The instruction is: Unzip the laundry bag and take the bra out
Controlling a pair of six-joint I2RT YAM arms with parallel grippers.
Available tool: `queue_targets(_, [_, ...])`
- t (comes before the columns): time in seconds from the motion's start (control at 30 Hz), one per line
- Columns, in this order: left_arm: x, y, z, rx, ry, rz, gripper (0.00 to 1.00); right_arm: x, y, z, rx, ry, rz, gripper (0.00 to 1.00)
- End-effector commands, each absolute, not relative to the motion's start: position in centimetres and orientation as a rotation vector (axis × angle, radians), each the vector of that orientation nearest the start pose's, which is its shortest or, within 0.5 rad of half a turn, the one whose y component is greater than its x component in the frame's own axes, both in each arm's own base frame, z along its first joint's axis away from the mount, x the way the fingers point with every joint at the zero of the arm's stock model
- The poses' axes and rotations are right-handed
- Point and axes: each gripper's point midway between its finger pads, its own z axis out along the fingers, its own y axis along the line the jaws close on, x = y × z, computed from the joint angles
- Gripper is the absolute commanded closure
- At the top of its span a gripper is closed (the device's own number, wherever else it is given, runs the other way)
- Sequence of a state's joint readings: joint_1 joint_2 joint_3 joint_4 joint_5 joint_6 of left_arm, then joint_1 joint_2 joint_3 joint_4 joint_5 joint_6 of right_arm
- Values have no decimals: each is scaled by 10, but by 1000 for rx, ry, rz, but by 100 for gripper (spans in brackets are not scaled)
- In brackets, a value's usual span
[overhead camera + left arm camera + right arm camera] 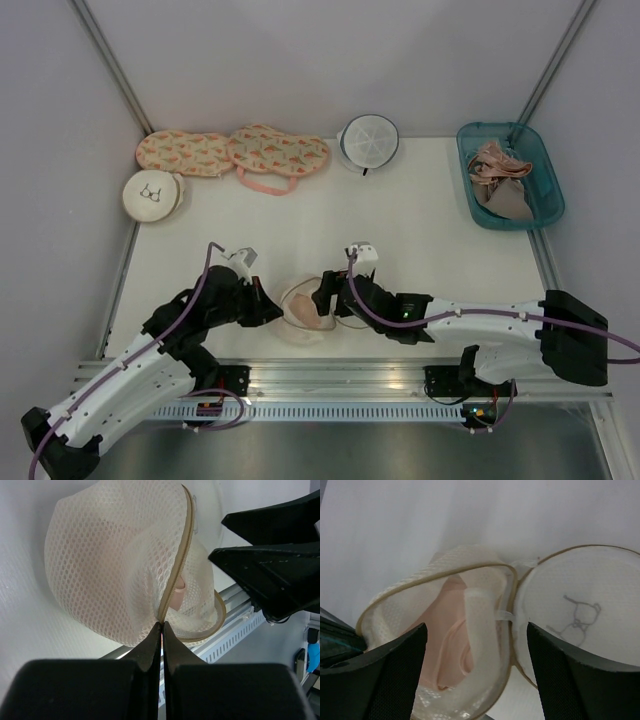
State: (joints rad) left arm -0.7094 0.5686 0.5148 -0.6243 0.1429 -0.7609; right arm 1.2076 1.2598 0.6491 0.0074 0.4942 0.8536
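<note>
The laundry bag lies unzipped at the table's near edge, between my two grippers. Its cream mesh dome is held up on edge. Its lid, with the black bra drawing, is folded open to the right. The pale pink bra sits inside the open bag and shows through the mesh. My left gripper is shut on the bag's tan zipper rim. My right gripper is open, its jaws straddling the bag's opening over the bra.
At the back left lie two peach patterned pouches and another round cream bag with a bra drawing. A white mesh round bag sits at back centre. A teal bin holds bras at the right. A metal rail runs along the near edge.
</note>
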Motion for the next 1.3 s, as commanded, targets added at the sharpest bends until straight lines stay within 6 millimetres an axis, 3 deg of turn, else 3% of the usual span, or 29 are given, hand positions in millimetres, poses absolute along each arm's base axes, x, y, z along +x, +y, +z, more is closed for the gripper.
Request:
queue_targets(0.0, [128,-191,138,10,2381,-992,98,181,361,151,-149,2079,826,16])
queue_targets(0.07, [127,-191,140,9,2372,-1003,98,179,374,155,-175,2071,843,21])
queue_targets(0.17, [126,-190,140,7,2365,-1009,98,171,388,156,-212,2075,886,40])
queue_targets(0.2, [126,-189,139,5,2366,-1007,98,167,393,156,-224,2078,904,53])
queue_targets(0.23, [126,-189,139,4,2365,-1005,98,165,397,154,-233,2085,908,60])
queue_targets(0.3, [126,-189,139,5,2364,-1006,98,157,402,149,-244,2104,911,66])
queue_targets(0.6, [127,-189,145,4,2348,-1007,98,126,410,100,-320,2247,808,68])
queue_targets(0.67, [128,-189,145,3,2343,-1006,98,114,414,90,-365,2274,777,63])
queue_targets(0.73, [128,-188,145,0,2343,-1006,98,104,409,77,-436,2316,687,40])
queue_targets(0.77, [128,-189,145,0,2343,-1006,98,104,408,75,-451,2321,647,23])
queue_targets(0.8, [128,-189,146,-3,2343,-1005,98,103,415,74,-475,2326,621,16])
queue_targets(0.87, [129,-189,147,-1,2341,-1008,98,101,406,62,-530,2352,497,7])
queue_targets(1.13, [127,-189,149,-2,2334,-1017,98,104,403,28,-565,2390,343,18])
queue_targets(1.23, [127,-189,149,-2,2331,-1022,98,106,402,24,-561,2385,325,29])
queue_targets(1.27, [127,-189,149,-2,2331,-1022,98,106,401,23,-562,2384,318,40])
